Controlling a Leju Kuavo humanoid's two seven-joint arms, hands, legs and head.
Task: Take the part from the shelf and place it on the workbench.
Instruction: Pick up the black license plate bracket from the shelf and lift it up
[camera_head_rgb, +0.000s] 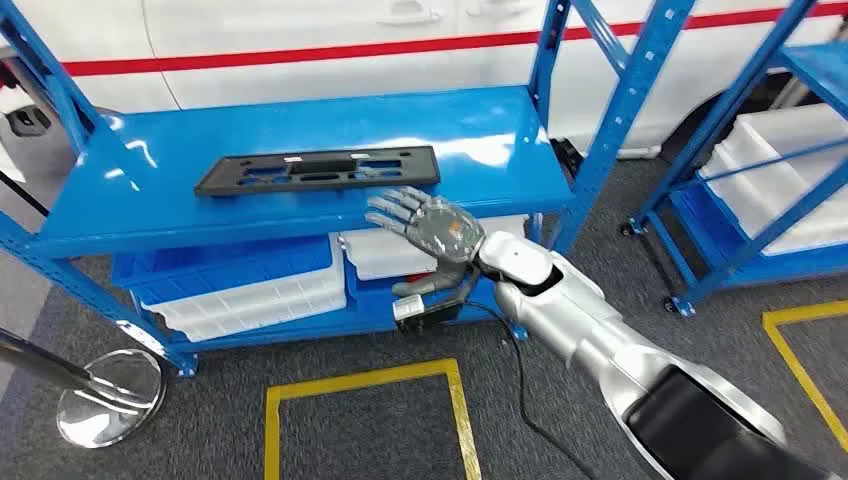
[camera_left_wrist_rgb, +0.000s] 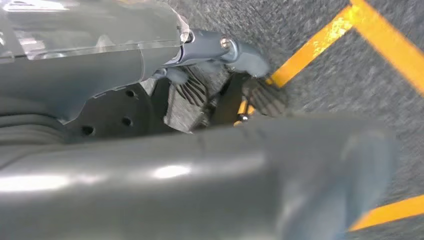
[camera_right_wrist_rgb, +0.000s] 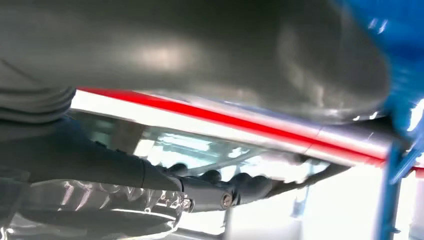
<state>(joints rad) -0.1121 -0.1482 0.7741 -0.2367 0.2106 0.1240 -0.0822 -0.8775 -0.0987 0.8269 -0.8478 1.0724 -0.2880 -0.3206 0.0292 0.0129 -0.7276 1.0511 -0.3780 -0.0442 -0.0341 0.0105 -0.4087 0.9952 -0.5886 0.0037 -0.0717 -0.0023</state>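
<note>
Black plastic, long and flat with cut-out slots, forms the part (camera_head_rgb: 318, 169), which is laid flat on the top board of the blue shelf (camera_head_rgb: 480, 125), its length running left to right. The right hand (camera_head_rgb: 428, 228) is seen just to the near right of the part, at the shelf's near edge, palm turned down and fingers (camera_head_rgb: 392, 206) spread apart and stretched toward the part's right end; nothing is held in it, and whether the fingertips touch the part cannot be told. In the right wrist view the thick grey thumb (camera_right_wrist_rgb: 300, 60) is shown across the picture with darker fingers beyond it. The left hand (camera_left_wrist_rgb: 235, 100) is seen in the left wrist view above grey carpet and yellow floor tape (camera_left_wrist_rgb: 320, 42); whether its fingers are spread or curled cannot be told. On the lower board of the shelf, white trays (camera_head_rgb: 262, 300) are stacked beside and under blue trays (camera_head_rgb: 230, 265), with another white tray (camera_head_rgb: 385, 255) to the right; their contents cannot be made out. Further white bins (camera_head_rgb: 790, 170) are held by a second blue rack (camera_head_rgb: 730, 230) at the far right. A round silver stand base (camera_head_rgb: 108, 395) is set on the carpet at the near left.
</note>
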